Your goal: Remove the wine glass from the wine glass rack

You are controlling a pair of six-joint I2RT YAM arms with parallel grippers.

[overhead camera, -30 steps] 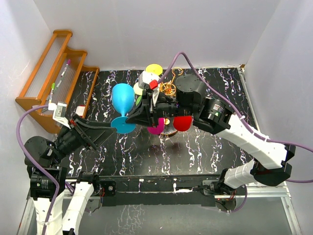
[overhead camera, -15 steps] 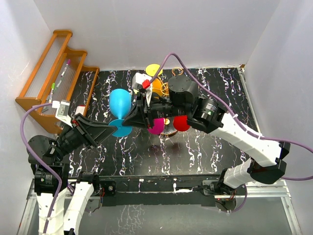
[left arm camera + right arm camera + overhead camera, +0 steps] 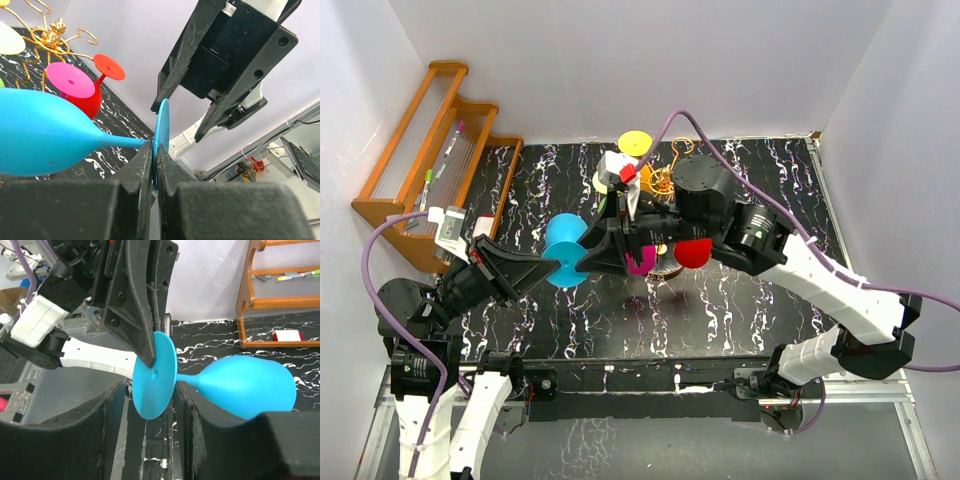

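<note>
Here, the blue wine glass is off the wine glass rack and hangs in the air above the black marbled tabletop. It is tipped on its side, at about 8 o'clock from the rack and apart from it. The left hand has its fingers pressed together on the rim of the glass's round foot, pinching it right where the stem meets it. The right hand reaches in from the opposite side. Its fingers are parted and stand on either side of the same foot, with a gap showing on one side only, so it grips nothing.

The rack stands at about 12 o'clock on the tabletop, a gold wire stand with looped arms. It carries other glasses. A red glass and a magenta glass hang on its near side, bowls down. A yellow glass sits on its far side, and a pale glass hangs at its 9 o'clock.

A stepped wooden shelf leans at about 10 o'clock by the left wall. A few markers lie on its steps.
</note>
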